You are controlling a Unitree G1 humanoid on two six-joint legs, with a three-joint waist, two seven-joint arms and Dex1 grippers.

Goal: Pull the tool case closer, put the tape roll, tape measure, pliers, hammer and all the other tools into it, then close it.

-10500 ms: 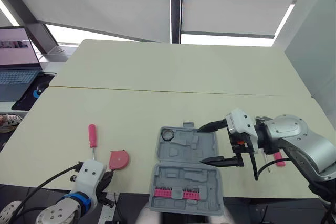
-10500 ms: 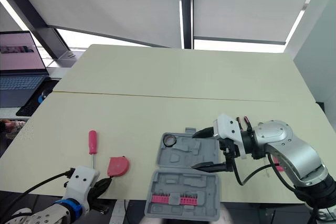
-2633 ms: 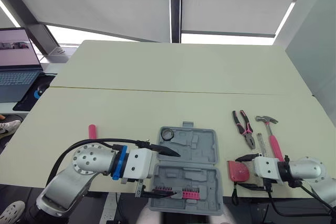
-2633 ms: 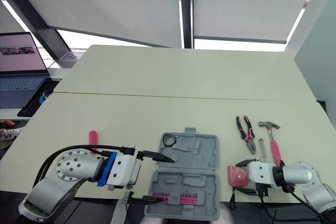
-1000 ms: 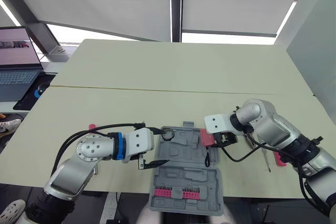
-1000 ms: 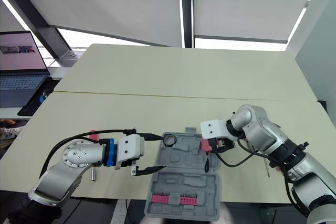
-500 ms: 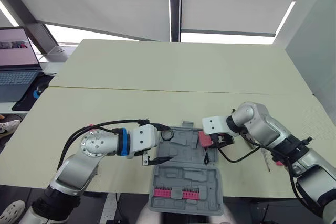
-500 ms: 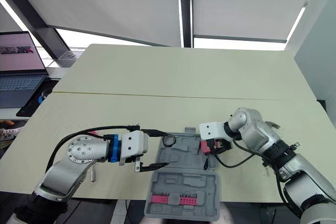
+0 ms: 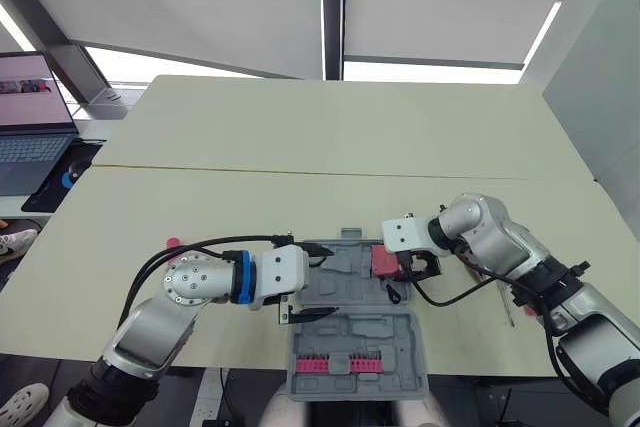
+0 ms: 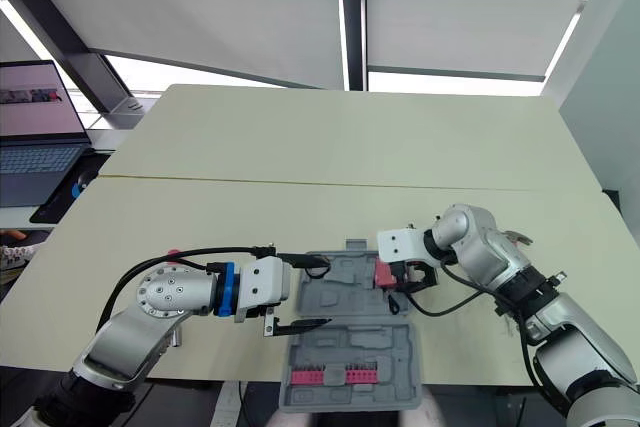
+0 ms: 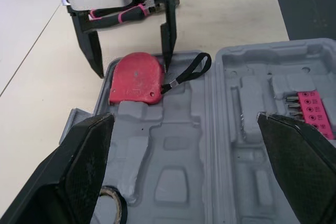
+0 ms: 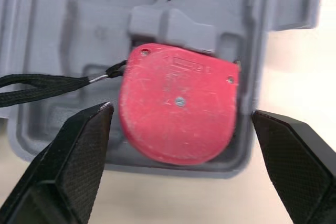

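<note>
Your right gripper (image 11: 132,71) hung wide open just over the far right corner of the tool case (image 9: 350,332). The red tape measure (image 12: 178,103) lay flat in that corner, right under the gripper. One finger stood on each side of it, and neither touched it. Its black strap ran toward the middle of the case.

Your left gripper (image 9: 322,280) was open too, over the left side of the case, near the tape roll (image 11: 122,206).

I think the tape measure was done. The pliers (image 11: 119,14) lay on the table (image 9: 300,147) to the right of the case, so your right arm was nearer to them. The arm hid most of them, so I could not tell which way they pointed.

The table was flat, pale and smooth. Grey window blinds hung far behind the case.
</note>
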